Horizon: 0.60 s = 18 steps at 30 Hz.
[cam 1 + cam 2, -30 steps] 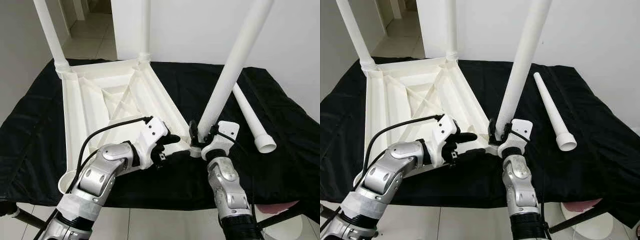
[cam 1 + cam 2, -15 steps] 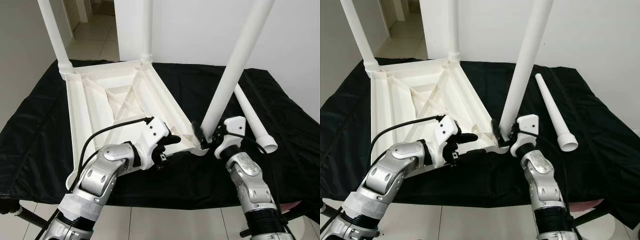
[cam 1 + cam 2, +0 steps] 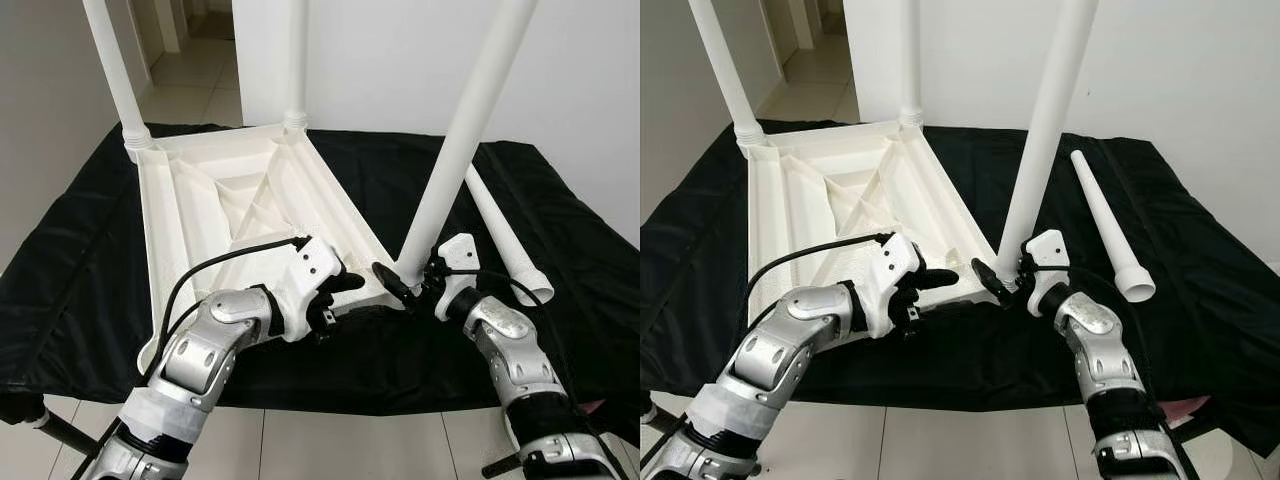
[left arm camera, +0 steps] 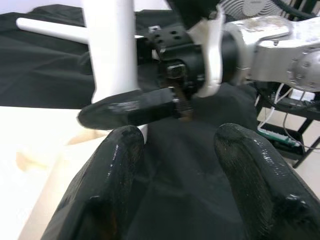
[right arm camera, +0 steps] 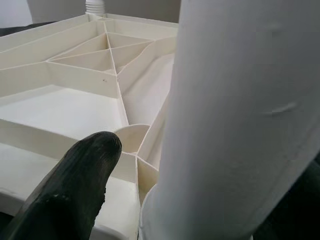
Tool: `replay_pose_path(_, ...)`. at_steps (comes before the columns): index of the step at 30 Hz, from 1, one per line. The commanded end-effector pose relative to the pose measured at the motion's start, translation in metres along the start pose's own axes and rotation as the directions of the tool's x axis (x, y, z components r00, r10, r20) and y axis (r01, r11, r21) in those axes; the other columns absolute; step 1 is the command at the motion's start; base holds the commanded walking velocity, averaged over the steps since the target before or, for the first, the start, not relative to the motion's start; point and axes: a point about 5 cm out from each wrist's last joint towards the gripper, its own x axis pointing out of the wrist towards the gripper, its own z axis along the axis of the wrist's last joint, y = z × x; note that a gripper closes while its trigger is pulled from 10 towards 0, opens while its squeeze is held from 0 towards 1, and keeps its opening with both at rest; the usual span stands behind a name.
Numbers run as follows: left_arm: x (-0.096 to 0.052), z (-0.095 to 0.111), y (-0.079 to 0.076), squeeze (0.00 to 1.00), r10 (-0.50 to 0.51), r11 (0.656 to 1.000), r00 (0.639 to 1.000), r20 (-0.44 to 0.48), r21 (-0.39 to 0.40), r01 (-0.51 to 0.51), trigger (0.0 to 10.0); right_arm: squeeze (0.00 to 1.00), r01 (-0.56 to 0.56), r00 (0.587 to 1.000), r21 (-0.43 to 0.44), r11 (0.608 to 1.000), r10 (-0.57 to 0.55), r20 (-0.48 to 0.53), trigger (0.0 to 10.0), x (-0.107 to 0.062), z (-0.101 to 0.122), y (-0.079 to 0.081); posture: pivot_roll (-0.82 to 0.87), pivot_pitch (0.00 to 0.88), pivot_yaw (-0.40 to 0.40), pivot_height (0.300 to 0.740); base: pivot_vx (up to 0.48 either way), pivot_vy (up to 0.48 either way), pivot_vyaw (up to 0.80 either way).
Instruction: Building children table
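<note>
A white plastic tabletop (image 3: 190, 230) lies upside down on a black cloth. Two white legs (image 3: 115, 70) (image 3: 294, 60) stand upright in its far corners. A third leg (image 3: 460, 140) rises tilted from the near right corner. My right gripper (image 3: 403, 281) is open at that leg's base; one finger (image 5: 75, 180) stands apart from the leg (image 5: 230, 115), and the other is hidden behind it. My left gripper (image 3: 335, 298) is open at the tabletop's near edge, with only black cloth between its fingers (image 4: 110, 175). A fourth leg (image 3: 505, 235) lies loose on the cloth at the right.
The black cloth (image 3: 70, 260) drapes over the work surface and ends close to my arms at the front edge. A white wall (image 3: 390, 60) stands behind. Tiled floor (image 3: 190, 85) runs off at the far left. A dark stand leg (image 3: 40, 425) shows at the lower left.
My right forearm has swung out to the right and its finger has come off the tilted leg's base. The leg stays at the corner. The left gripper has hardly moved.
</note>
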Motion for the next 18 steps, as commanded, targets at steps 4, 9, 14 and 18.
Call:
replay_pose_path(4, 0.002, -0.004, -0.005, 0.00, 0.013, 1.000, 1.000, -0.017, -0.003, -0.013, 10.0, 0.00, -0.031, 0.999, -0.002, 1.000, 0.031, -0.018, 7.1, 0.004, -0.005, -0.003, 0.03, 0.038, 0.001, 0.740, 0.000, 0.000, 0.00)
replay_pose_path(9, 0.003, -0.005, -0.009, 0.00, -0.002, 1.000, 1.000, -0.025, -0.006, 0.001, 10.0, 0.00, -0.045, 0.999, 0.030, 0.999, 0.046, -0.024, 0.0, 0.007, -0.010, -0.003, 0.04, 0.043, -0.003, 0.740, 0.000, 0.000, 0.00)
replay_pose_path(14, 0.003, -0.005, -0.011, 0.00, -0.004, 1.000, 1.000, -0.027, -0.009, 0.003, 10.0, 0.00, -0.055, 0.998, 0.041, 0.998, 0.056, -0.026, 0.0, 0.007, -0.014, -0.001, 0.04, 0.048, -0.008, 0.740, 0.000, 0.000, 0.00)
replay_pose_path(18, 0.004, -0.006, -0.011, 0.00, -0.001, 1.000, 1.000, -0.027, -0.012, 0.001, 10.0, 0.00, -0.054, 0.998, 0.046, 0.997, 0.055, -0.033, 0.0, 0.005, -0.018, 0.001, 0.03, 0.052, -0.015, 0.740, 0.000, 0.000, 0.00)
